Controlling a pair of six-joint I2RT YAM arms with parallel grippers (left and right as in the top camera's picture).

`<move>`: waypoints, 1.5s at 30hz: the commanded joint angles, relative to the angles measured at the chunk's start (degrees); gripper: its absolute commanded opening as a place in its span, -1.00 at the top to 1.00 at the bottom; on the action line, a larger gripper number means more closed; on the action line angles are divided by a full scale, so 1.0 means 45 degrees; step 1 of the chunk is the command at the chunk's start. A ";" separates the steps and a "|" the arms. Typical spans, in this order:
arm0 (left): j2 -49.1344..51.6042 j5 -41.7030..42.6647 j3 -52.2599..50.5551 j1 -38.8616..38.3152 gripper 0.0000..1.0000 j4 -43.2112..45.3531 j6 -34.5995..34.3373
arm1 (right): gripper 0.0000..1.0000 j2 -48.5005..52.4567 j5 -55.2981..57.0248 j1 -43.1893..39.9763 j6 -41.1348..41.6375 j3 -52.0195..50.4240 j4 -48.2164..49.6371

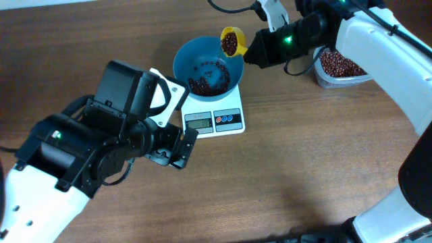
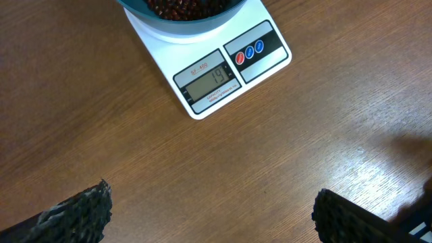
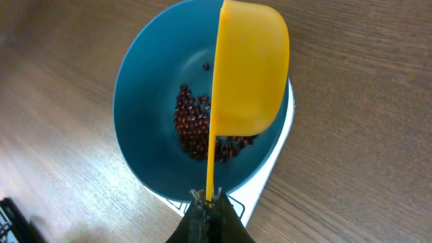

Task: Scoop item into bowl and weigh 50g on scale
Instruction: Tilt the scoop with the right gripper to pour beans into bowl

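Blue bowl (image 1: 185,59) is covering most of scale (image 1: 229,121); tub (image 1: 341,67) is partly hiding under right arm (image 1: 378,37). Far right, right hand (image 3: 206,201) is clamping together on scoop (image 3: 250,74) handle, tilting it over bowl's far-right rim. Dark beans (image 3: 192,128) are lying in bowl. Near-left of scale, left hand (image 2: 210,216) is gaping apart, gripping nothing.

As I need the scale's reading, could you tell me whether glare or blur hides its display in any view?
Left wrist: display sharp, glare-free, digits legible; overhead: too small to read; right wrist: the bowl hides it.
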 commanded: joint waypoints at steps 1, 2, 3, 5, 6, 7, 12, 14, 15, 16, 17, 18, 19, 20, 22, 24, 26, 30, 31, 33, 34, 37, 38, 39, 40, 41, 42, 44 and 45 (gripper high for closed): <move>0.0029 0.0189 0.0209 0.0019 -0.98 -0.0015 0.0282 | 0.92 -0.0476 0.0107 0.0359 0.0442 0.0369 0.0092; 0.0029 0.0189 0.0209 0.0019 -0.98 -0.0015 0.0282 | 0.92 -0.0476 0.0107 0.0505 0.0447 0.0369 0.0102; 0.0029 0.0189 0.0209 0.0019 -0.98 -0.0015 0.0282 | 0.92 -0.0476 0.0107 0.0661 0.0525 0.0374 0.0102; 0.0029 0.0189 0.0209 0.0019 -0.98 -0.0015 0.0282 | 0.92 -0.0476 0.0287 0.0918 0.0670 0.0374 0.0087; 0.0029 0.0189 0.0209 0.0019 -0.98 -0.0015 0.0282 | 0.92 -0.0476 0.0393 0.0952 0.0675 0.0374 0.0053; 0.0029 0.0189 0.0209 0.0019 -0.98 -0.0015 0.0282 | 0.92 -0.0476 0.0442 0.0986 0.0675 0.0374 0.0005; 0.0029 0.0189 0.0209 0.0019 -0.98 -0.0015 0.0282 | 0.92 -0.0476 0.2059 0.1001 0.0947 0.0384 -0.0024; 0.0029 0.0189 0.0209 0.0019 -0.98 -0.0015 0.0282 | 0.92 -0.0500 0.1243 0.1010 0.1073 0.0529 -0.0049; 0.0029 0.0189 0.0209 0.0019 -0.98 -0.0015 0.0282 | 0.92 -0.0500 0.0801 0.1059 0.1379 0.0583 -0.0083; 0.0029 0.0189 0.0209 0.0019 -0.98 -0.0015 0.0282 | 0.92 -0.0500 0.0617 0.1107 0.1540 0.0583 -0.0146; 0.0029 0.0189 0.0209 0.0019 -0.98 -0.0015 0.0282 | 0.92 -0.0495 0.0855 0.1161 0.1530 0.0583 -0.0175; 0.0029 0.0189 0.0209 0.0019 -0.98 -0.0015 0.0282 | 0.92 -0.0486 0.1054 0.1166 0.1530 0.0583 -0.0112; 0.0029 0.0189 0.0209 0.0019 -0.98 -0.0015 0.0282 | 0.92 -0.0486 0.0952 0.1166 0.1545 0.0597 0.0005; 0.0029 0.0189 0.0209 0.0019 -0.98 -0.0015 0.0282 | 0.92 -0.0500 0.0544 0.1166 0.1690 0.0670 -0.0039; 0.0029 0.0189 0.0209 0.0019 -0.98 -0.0015 0.0282 | 0.92 -0.0500 0.0068 0.1171 0.1676 0.0675 -0.0102; 0.0029 0.0189 0.0209 0.0019 -0.98 -0.0015 0.0282 | 0.92 -0.0461 0.1078 0.1253 0.1676 0.0641 -0.0073; 0.0029 0.0189 0.0209 0.0019 -0.98 -0.0015 0.0282 | 0.92 -0.0500 0.0481 0.1248 0.2152 0.0850 -0.0024; 0.0029 0.0189 0.0209 0.0019 -0.98 -0.0015 0.0282 | 0.92 -0.0481 0.0685 0.1273 0.2438 0.0918 -0.0005; 0.0029 0.0189 0.0209 0.0019 -0.98 -0.0015 0.0282 | 0.92 -0.0491 0.0418 0.1277 0.2531 0.0942 0.0000; 0.0029 0.0189 0.0209 0.0019 -0.98 -0.0015 0.0282 | 0.92 -0.0495 0.0889 0.1321 0.2574 0.0952 -0.0340; 0.0029 0.0189 0.0209 0.0019 -0.98 -0.0015 0.0282 | 0.92 -0.0471 0.1384 0.1321 0.2579 0.0952 -0.0544; 0.0029 0.0189 0.0209 0.0019 -0.98 -0.0015 0.0282 | 0.92 -0.0505 -0.0257 0.1472 0.2764 0.1166 -0.0568; 0.0029 0.0189 0.0209 0.0019 -0.98 -0.0015 0.0282 | 0.92 -0.0486 0.0704 0.1501 0.2628 0.1137 -0.0835; 0.0029 0.0189 0.0209 0.0019 -0.98 -0.0015 0.0282 | 0.92 -0.0471 0.1331 0.1511 0.2633 0.1122 -0.1001; 0.0029 0.0189 0.0209 0.0019 -0.98 -0.0015 0.0282 | 0.92 -0.0491 0.0787 0.1511 0.2681 0.1166 -0.0894; 0.0029 0.0189 0.0209 0.0019 -0.98 -0.0015 0.0282 | 0.92 -0.0500 -0.0068 0.1515 0.2681 0.1263 -0.0806; 0.0029 0.0189 0.0209 0.0019 -0.98 -0.0015 0.0282 | 0.92 -0.0495 0.0335 0.1486 0.2652 0.1258 -0.0996; 0.0029 0.0189 0.0209 0.0019 -0.98 -0.0015 0.0282 | 0.92 -0.0500 0.1511 0.1506 0.2647 0.1263 -0.1243; 0.0029 0.0189 0.0209 0.0019 -0.98 -0.0015 0.0282 | 0.92 -0.0520 0.0782 0.1569 0.2686 0.1292 -0.1015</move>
